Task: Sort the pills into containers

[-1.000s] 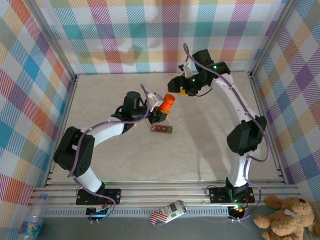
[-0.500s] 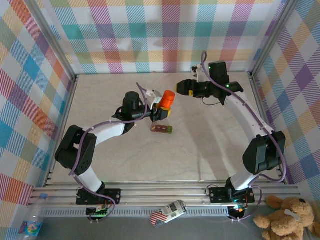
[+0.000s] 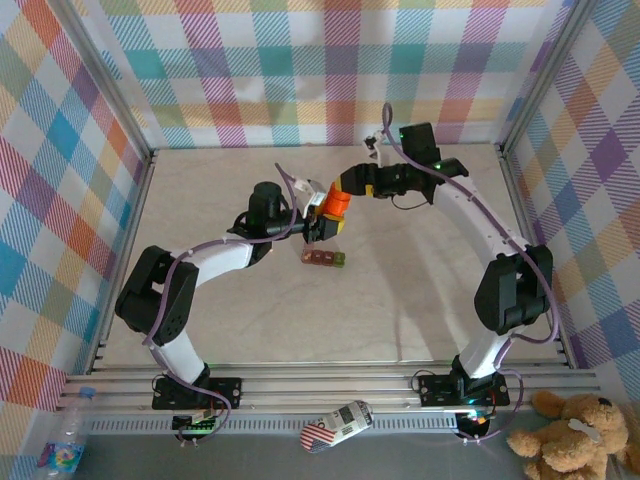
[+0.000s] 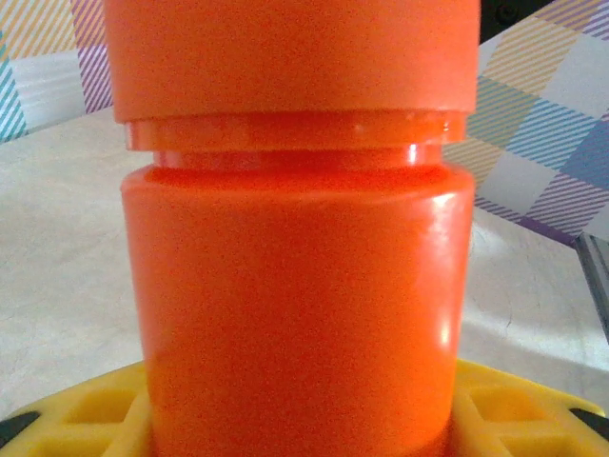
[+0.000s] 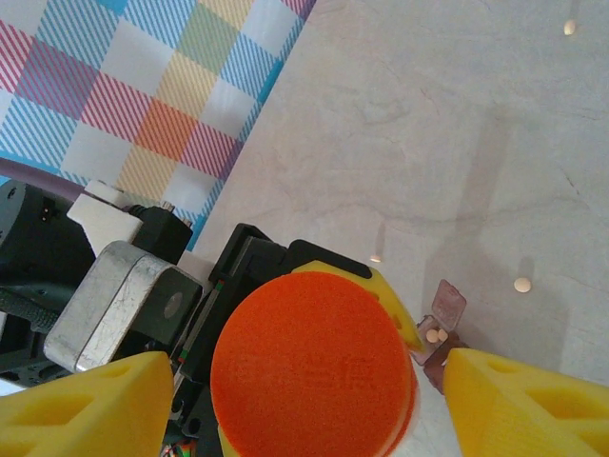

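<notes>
Well, the left arm [image 3: 215, 262] is stretched over the middle of the bench [image 3: 420, 300], and its jaws are clamped round the lower part of an orange bottle [image 3: 333, 205], cap [image 5: 314, 371] on and facing up. The right arm [image 3: 470, 215] curves in from the right side. Its jaws are spread, one yellow finger [image 5: 86, 400] on each side of the cap with a gap at both sides, so they grip nothing.

The containers [image 3: 325, 258], a short dark red strip with a green end, lie on the bench just on the near side of the bottle, apart from both arms. From the right wrist, one compartment shows beside the cap with its lid [image 5: 449, 305] up and two pills [image 5: 436, 335] inside; the cap and the left jaws hide the rest of the strip. A few more pills lie loose on the bench beyond.

Outside the frame at the near edge sit a water bottle [image 3: 65, 440] and a teddy bear [image 3: 575, 428].
</notes>
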Available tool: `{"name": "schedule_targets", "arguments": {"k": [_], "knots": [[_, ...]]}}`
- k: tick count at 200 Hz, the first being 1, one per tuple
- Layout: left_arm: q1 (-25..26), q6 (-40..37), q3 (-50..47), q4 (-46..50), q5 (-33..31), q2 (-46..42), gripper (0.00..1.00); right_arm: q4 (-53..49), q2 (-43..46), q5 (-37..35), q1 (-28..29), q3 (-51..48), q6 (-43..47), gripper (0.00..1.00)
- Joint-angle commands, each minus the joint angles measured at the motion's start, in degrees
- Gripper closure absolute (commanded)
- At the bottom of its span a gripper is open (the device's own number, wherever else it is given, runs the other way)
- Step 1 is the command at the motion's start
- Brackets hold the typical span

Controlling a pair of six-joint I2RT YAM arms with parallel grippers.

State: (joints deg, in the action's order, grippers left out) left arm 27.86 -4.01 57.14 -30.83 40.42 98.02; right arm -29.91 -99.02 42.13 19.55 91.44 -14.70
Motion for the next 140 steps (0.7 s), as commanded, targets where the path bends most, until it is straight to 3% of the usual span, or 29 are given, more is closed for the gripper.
{"name": "schedule_targets", "arguments": {"k": [1, 93, 140], "knots": [[-0.6, 0.5, 2.2, -2.6, 1.9, 0.1, 1.0, -1.2, -0.5, 1.6, 0.4, 1.2, 1.9, 0.27], [-0.6, 0.8, 2.5, -2.1, 1.8, -0.2, 1.0, -0.7, 0.6, 1.9, 1.3, -0.6, 1.8, 0.32], [-0.6, 2.3, 2.6, -2.6, 1.0, -0.4, 1.0, 0.6, 1.1, 1.0, 1.9, -1.8, 0.3, 0.46]]}}
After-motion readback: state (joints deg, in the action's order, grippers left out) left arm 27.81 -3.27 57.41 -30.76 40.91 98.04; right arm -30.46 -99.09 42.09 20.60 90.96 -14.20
